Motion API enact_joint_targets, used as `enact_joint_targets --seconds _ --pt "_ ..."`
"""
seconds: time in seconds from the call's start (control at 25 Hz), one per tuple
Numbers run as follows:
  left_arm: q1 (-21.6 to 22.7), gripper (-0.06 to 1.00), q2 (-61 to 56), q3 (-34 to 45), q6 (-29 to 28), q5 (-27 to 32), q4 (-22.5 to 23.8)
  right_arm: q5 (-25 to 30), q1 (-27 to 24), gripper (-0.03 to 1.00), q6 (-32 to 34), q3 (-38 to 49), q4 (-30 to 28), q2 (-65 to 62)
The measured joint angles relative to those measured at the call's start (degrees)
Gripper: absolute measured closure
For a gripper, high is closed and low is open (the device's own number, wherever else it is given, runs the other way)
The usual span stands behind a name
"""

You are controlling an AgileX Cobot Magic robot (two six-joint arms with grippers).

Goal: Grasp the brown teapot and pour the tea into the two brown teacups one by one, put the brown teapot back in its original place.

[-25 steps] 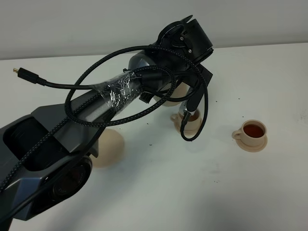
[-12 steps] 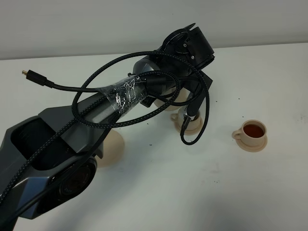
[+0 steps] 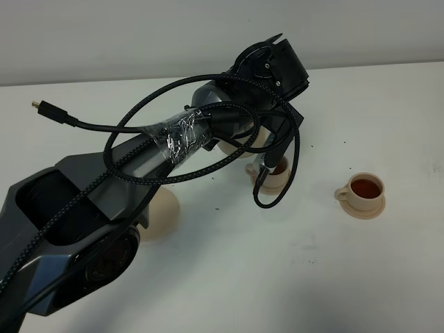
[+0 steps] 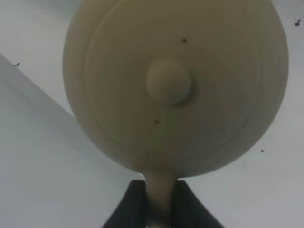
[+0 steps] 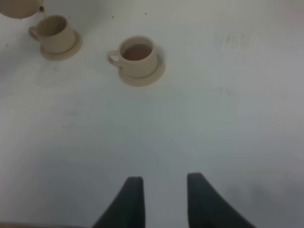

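My left gripper (image 4: pixel 159 202) is shut on the loop handle of the brown teapot (image 4: pixel 175 80), which fills the left wrist view with its lid knob facing the camera. In the high view the teapot (image 3: pixel 244 144) is mostly hidden under my left arm (image 3: pixel 267 66) and hangs over the nearer brown teacup (image 3: pixel 275 177). The second teacup (image 3: pixel 365 189) stands on its saucer to the right, full of dark tea. In the right wrist view both cups (image 5: pixel 54 32) (image 5: pixel 137 54) show, with the spout (image 5: pixel 23 7) above the first. My right gripper (image 5: pixel 161 192) is open and empty.
The wider tan saucer (image 3: pixel 158 214) lies on the white table, left of the cups and partly under my left arm. A black braided cable (image 3: pixel 274 198) loops down from the arm beside the nearer cup. A loose cable plug (image 3: pixel 43 107) sticks out at the far left.
My left arm has shifted slightly to the right with the teapot, and the cable loop has swung beside the nearer cup. The cups have not moved.
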Motion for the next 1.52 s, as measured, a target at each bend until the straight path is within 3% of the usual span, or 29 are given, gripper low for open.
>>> enact_joint_targets --seconds 1.52 --pt "-2.3 0.82 0.1 0.0 1.4 0.0 5.8 0.0 0.0 0.73 0.0 0.0 0.0 0.0"
